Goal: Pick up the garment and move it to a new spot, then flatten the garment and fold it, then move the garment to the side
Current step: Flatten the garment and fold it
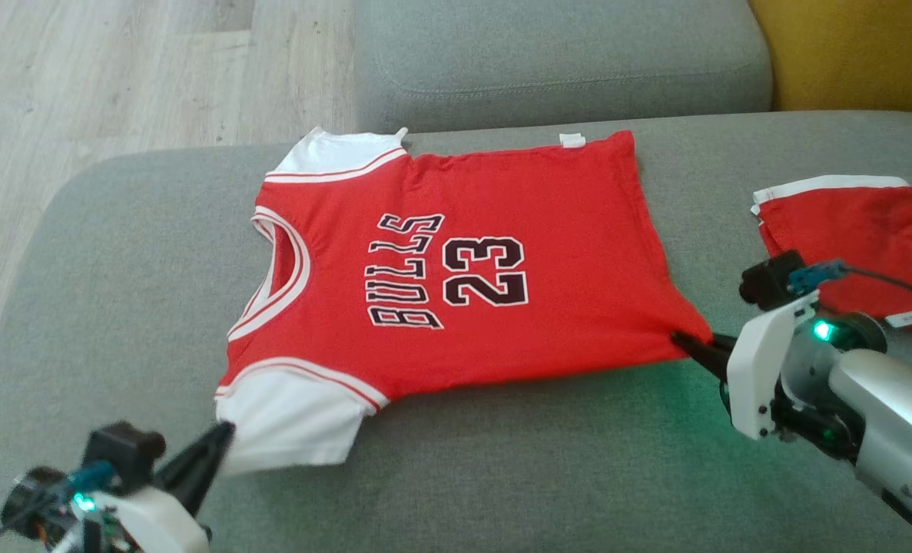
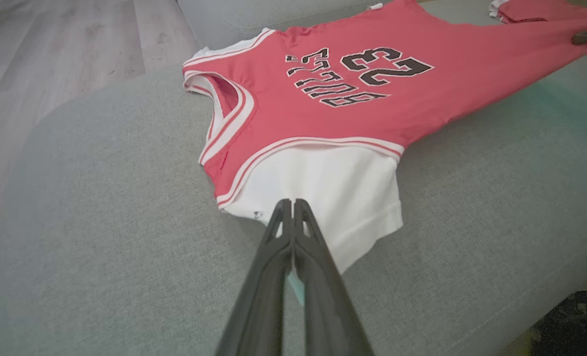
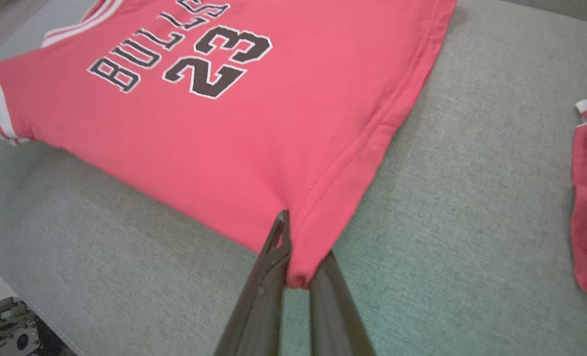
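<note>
A red jersey (image 1: 463, 307) with white sleeves and "BULLS 23" in black lies spread flat on the grey sofa seat (image 1: 502, 468), neck toward the left. My right gripper (image 1: 680, 338) is shut on the near corner of its hem; in the right wrist view the red cloth (image 3: 224, 138) runs down between the fingers of that gripper (image 3: 298, 232). My left gripper (image 1: 225, 432) is at the near white sleeve. In the left wrist view its fingers (image 2: 292, 203) are pressed together over that sleeve (image 2: 333, 183), with no cloth visible between them.
A second red garment with white trim (image 1: 847, 223) lies on the seat at the right, just beyond my right wrist. The grey back cushion (image 1: 563, 61) rises behind the jersey. Wooden floor (image 1: 117, 69) lies past the sofa's left edge. Something yellow (image 1: 855, 46) shows at the upper right.
</note>
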`<state>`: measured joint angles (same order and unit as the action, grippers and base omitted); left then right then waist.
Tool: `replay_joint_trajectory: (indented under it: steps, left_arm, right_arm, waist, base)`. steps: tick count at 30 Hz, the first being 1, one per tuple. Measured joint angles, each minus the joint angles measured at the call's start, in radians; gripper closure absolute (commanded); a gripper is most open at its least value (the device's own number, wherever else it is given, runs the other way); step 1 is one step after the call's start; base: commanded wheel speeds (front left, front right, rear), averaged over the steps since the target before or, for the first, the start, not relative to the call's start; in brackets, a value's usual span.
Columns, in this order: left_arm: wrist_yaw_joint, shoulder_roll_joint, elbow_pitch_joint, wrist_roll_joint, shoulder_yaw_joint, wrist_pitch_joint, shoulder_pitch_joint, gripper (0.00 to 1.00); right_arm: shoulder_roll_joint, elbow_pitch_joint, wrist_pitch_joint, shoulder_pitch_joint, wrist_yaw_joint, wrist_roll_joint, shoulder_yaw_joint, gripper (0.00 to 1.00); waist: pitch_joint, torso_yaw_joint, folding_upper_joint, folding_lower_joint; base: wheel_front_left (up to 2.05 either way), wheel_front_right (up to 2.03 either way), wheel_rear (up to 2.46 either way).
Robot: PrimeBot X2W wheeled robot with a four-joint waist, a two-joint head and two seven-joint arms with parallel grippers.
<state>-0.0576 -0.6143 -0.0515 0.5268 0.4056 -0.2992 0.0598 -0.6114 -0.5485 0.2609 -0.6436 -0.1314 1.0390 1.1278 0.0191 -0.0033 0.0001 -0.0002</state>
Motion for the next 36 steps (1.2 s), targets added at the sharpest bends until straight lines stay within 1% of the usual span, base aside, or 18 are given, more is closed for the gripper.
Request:
replay_joint_trajectory:
  steps: [4, 8, 13, 18, 20, 25, 29, 36]
  left_arm:
    - [0.03, -0.011, -0.039, -0.001, -0.023, -0.003, -0.004, 1.0]
    - [0.039, -0.008, -0.042, -0.007, -0.023, 0.002, -0.034, 1.0]
    - [0.038, 0.001, -0.007, -0.018, -0.023, 0.002, -0.138, 1.0]
    - [0.013, 0.009, 0.059, -0.028, -0.019, -0.008, -0.249, 1.0]
    - [0.003, 0.013, 0.092, -0.03, -0.014, -0.023, -0.296, 1.0]
    - [-0.029, 0.034, 0.179, -0.042, 0.023, -0.057, -0.427, 1.0]
    - [-0.042, 0.046, 0.267, -0.058, 0.049, -0.067, -0.539, 1.0]
    - [-0.058, 0.093, 0.428, -0.094, 0.106, -0.059, -0.706, 1.0]
  right_arm:
    - [-0.002, 0.019, -0.016, -0.002, 0.0, 0.019, -0.017, 1.0]
    - [0.0, 0.017, -0.017, -0.002, 0.0, 0.018, -0.019, 1.0]
    - [0.011, 0.009, -0.019, -0.015, 0.0, 0.018, -0.031, 1.0]
    - [0.033, -0.019, -0.016, -0.059, 0.0, 0.021, -0.045, 1.0]
    - [0.045, -0.036, -0.005, -0.073, 0.0, 0.039, -0.057, 1.0]
    - [0.077, -0.085, 0.012, -0.117, 0.0, 0.059, -0.082, 1.0]
    - [0.104, -0.118, 0.023, -0.16, 0.0, 0.075, -0.103, 1.0]
    - [0.145, -0.18, 0.036, -0.216, 0.0, 0.078, -0.112, 1.0]
  waist:
    - [-0.007, 0.0, 0.0, 0.0001]
    - [-0.023, 0.001, 0.0, 0.0001]
    - [-0.055, 0.004, 0.0, 0.0002]
    - [-0.092, 0.008, 0.0, 0.0003]
    - [-0.108, 0.009, 0.0, 0.0003]
    - [-0.149, 0.009, -0.0001, 0.0004]
    - [-0.182, 0.005, -0.0001, 0.0004]
    - [-0.232, -0.009, -0.0001, 0.0004]
  base:
    - [0.0, 0.0, 0.0]
    - [0.0, 0.0, 0.0]
    - [0.0, 0.0, 0.0]
    - [0.0, 0.0, 0.0]
    - [0.0, 0.0, 0.0]
    - [0.0, 0.0, 0.0]
    - [0.0, 0.0, 0.0]
    - [0.0, 0.0, 0.0]
